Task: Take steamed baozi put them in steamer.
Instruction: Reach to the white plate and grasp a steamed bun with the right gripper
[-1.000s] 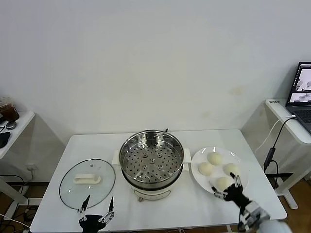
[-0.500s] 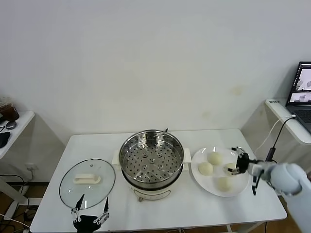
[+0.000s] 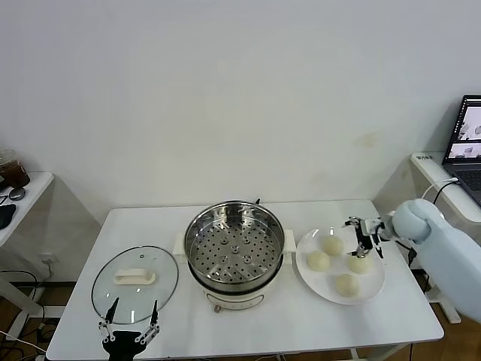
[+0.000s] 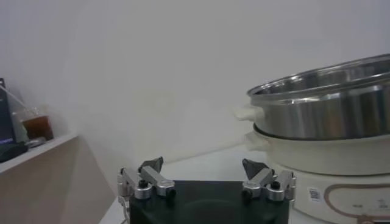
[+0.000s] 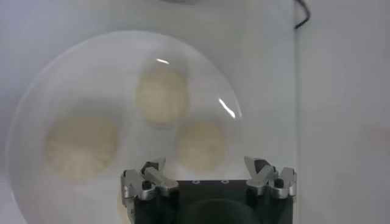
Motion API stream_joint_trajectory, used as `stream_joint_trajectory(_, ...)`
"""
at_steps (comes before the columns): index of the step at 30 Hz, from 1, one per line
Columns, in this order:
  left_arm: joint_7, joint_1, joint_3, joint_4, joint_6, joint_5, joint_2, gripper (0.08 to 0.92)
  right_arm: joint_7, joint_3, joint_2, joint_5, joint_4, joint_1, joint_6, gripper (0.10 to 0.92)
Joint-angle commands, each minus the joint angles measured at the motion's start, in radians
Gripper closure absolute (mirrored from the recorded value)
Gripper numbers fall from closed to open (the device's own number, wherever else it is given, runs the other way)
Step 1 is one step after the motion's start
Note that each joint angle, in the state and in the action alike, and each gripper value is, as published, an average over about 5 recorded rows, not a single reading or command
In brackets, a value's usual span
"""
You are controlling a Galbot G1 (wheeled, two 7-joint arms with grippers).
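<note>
From the head view: the round, shiny stainless-steel steamer (image 3: 234,244) sits mid-table on its white electric base, its perforated tray bare, with no bun in it yet. Its round glass lid with the white handle (image 3: 135,283) lies flat to the left, out of the way so the pot stays open for loading. To the right, four small cream-white steamed baozi (image 3: 332,245) sit together on a flat white plate (image 3: 377,284), close beside the pot, which should make for a short carry. The right gripper (image 3: 364,237) hovers at the plate's far-right edge, just above the buns, fingers spread wide and holding nothing, looking lined up for a first pick. The left gripper (image 3: 128,325) is held up at the near-left table edge, also spread wide and empty.

Left wrist view: here's the side profile the head view lacks, with the steamer (image 4: 323,103) rim rising to the right and both open fingertips pointing at nothing.

Right wrist view: looking straight down on the plate (image 5: 36,97), only three baozi (image 5: 161,94) show in full, one sitting just ahead of the open fingers (image 5: 149,176). The fourth bun is mostly hidden behind the gripper.
</note>
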Motion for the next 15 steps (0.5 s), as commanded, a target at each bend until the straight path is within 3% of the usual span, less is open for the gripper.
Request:
stream_joint_trajectory(1,-0.005,0.000,-0.007,-0.001,-0.003,0.007,-0.003,0.177,-0.044,-0.234,0.128,-0.024,-0.247,0.191,-0.007,0.203)
stream_joint_trajectory(15,-0.011,0.011,-0.024,0.013,-0.026,-0.002,0.009,0.177,-0.008,-0.261,0.211,-0.068,-0.331,0.203,-0.011,0.203)
